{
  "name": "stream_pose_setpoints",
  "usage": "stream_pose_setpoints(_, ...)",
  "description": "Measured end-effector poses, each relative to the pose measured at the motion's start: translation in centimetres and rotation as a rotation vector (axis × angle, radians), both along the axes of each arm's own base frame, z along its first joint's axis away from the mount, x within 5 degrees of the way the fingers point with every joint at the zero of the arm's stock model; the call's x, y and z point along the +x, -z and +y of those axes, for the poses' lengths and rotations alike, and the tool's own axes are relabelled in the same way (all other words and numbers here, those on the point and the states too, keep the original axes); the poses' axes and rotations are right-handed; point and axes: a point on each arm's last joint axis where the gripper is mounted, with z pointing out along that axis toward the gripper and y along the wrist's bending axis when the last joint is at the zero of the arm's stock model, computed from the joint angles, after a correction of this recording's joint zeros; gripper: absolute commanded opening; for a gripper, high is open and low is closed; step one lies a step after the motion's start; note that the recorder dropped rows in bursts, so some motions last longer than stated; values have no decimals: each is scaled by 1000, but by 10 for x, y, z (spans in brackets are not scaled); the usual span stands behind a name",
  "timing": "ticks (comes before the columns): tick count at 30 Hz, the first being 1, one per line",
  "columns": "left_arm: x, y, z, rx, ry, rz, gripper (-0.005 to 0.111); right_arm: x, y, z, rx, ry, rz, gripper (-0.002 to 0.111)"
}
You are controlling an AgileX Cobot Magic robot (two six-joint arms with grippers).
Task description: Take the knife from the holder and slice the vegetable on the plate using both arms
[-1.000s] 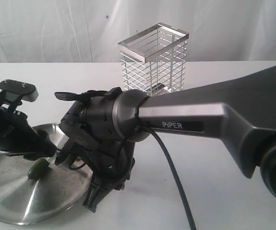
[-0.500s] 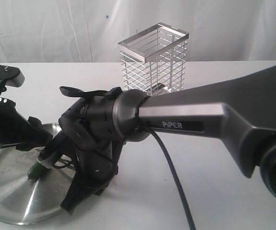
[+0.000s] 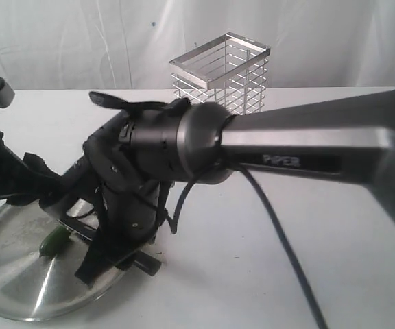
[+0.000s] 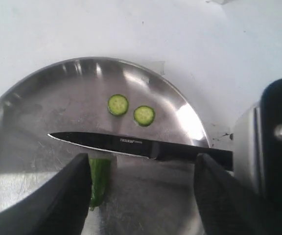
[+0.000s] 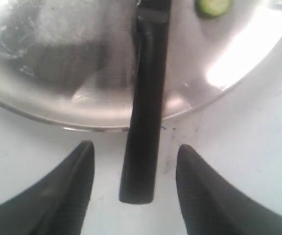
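The black knife point(image 4: 126, 143) lies flat with its blade on the silver plate point(image 4: 43, 98) and its handle point(image 5: 143, 137) over the rim onto the white table. My right gripper point(image 5: 135, 146) is open, a finger on each side of the handle with a gap to it. The left gripper point(image 4: 141, 161) is open above the plate. The green vegetable point(image 4: 99, 178) lies beside one of its fingers, not held. Two round slices point(image 4: 117, 104) point(image 4: 144, 115) lie past the blade. The wire holder point(image 3: 219, 72) stands at the back.
The right arm's grey link point(image 3: 300, 151) reaches across the exterior view and hides part of the plate point(image 3: 19, 288) and the holder's base. The left arm point(image 3: 5, 175) stands at the far left over the plate's edge. White table surrounds the plate.
The right gripper has opened and let go of the knife, which now rests across the plate's rim. The right wrist has lifted and turned. The left arm has drawn back to the left.
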Motion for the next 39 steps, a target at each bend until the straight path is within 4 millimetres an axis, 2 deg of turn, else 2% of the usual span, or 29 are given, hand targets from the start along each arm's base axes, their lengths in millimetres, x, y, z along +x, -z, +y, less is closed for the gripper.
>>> stream_pose_setpoints(1, -3, -3, 0, -3, 4, -8, 52, -1, -11, -2, 23, 0, -15, 49)
stream_pose_setpoints(4, -15, -14, 1, -13, 18, -34, 30, -5, -44, -8, 105, -3, -70, 48)
stream_pose_setpoints(7, -30, -26, 2, -31, 28, -59, 0, -13, -67, -19, 192, -8, -125, 37)
stream_pose_setpoints(10, -46, -40, 3, -50, 32, -114, 0, -25, -79, -37, 278, -11, -176, 19)
stream_pose_setpoints(13, -65, -57, 6, -70, 32, -210, 0, -42, -81, -61, 369, 7, -212, 2)
stream_pose_setpoints(14, -72, -62, 7, -77, 31, -248, 0, -49, -88, -71, 427, 16, -236, 0)
stream_pose_setpoints(15, -81, -67, 9, -83, 28, -292, 0, -55, -87, -80, 453, 26, -242, 0)
stream_pose_setpoints(20, -125, -78, 17, -112, 17, -480, 0, -87, -107, -125, 696, 30, -357, 0)
stream_pose_setpoints(23, -149, -68, 20, -122, 24, -522, 0, -104, -116, -149, 811, 38, -404, 0)
stream_pose_setpoints(27, -173, -51, 23, -138, 32, -557, 0, -118, -117, -171, 865, 41, -427, 0)
stream_pose_setpoints(32, -189, -42, 24, -158, 40, -590, 0, -129, -112, -187, 885, 65, -413, 0)
stream_pose_setpoints(39, -192, -42, 24, -182, 41, -590, 0, -132, -107, -192, 876, 100, -374, 0)
